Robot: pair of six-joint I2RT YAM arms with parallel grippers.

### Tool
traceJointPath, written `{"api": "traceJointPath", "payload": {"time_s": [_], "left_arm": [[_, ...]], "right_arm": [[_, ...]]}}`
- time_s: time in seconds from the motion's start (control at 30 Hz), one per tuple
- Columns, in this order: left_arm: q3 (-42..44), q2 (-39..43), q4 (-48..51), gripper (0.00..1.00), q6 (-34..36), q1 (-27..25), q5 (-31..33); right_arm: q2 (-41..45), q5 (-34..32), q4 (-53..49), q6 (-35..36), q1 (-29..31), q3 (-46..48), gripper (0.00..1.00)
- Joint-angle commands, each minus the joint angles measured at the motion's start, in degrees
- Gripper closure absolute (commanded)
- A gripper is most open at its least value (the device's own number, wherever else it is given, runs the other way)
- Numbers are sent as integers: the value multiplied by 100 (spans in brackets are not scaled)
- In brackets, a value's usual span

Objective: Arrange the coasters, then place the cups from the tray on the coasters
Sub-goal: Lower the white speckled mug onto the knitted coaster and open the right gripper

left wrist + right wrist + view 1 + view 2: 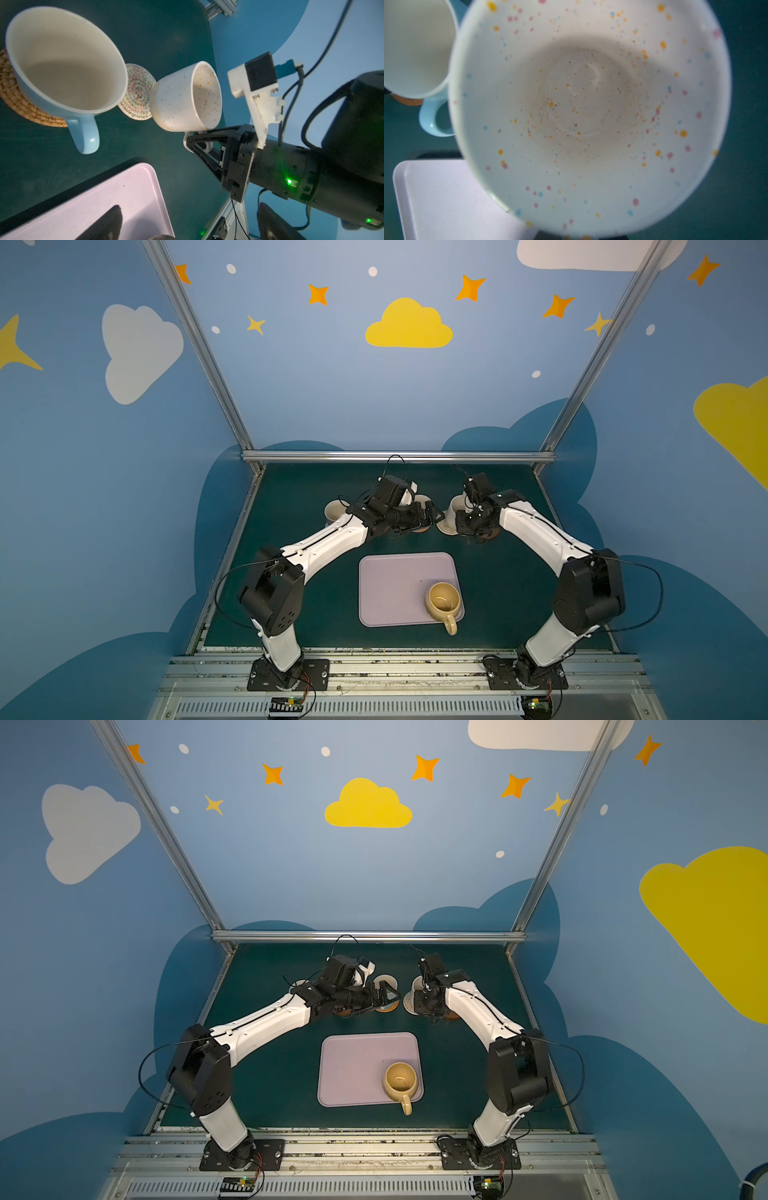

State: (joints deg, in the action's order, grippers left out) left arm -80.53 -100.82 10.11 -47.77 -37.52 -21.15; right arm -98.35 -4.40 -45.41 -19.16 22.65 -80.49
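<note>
Both arms are stretched to the far side of the counter (498, 593), wrists turned inward. The right end effector (195, 141) is pinched on the handle of the speckled mug (176, 101), held tilted at the edge of the pale woven coaster (138, 91). The left end effector (386, 997) is spread, empty, beside the blue mug (62, 62) on the tan woven coaster (12, 93). Four mugs are counted, with the mustard mug (442, 601) on the one tray (390, 585) and a fourth mug (334, 510) at far left.
</note>
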Motion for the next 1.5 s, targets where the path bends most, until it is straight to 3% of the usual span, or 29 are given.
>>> {"api": "traceJointPath", "payload": {"time_s": [0.0, 0.13, 0.47, 1.47], "left_arm": [[-181, -161, -50, 0, 74, 45, -6], [260, 16, -760, 0, -166, 104, 168], [186, -61, -614, 0, -180, 134, 152], [301, -151, -792, 0, -294, 140, 84]], "right_arm": [[-248, -148, -44, 132, -49, -588, 100], [-635, -244, -221, 157, -71, -974, 100], [-1474, -350, -693, 20, -106, -1708, 100], [-1449, -357, -280, -414, -11, -1418, 100]]}}
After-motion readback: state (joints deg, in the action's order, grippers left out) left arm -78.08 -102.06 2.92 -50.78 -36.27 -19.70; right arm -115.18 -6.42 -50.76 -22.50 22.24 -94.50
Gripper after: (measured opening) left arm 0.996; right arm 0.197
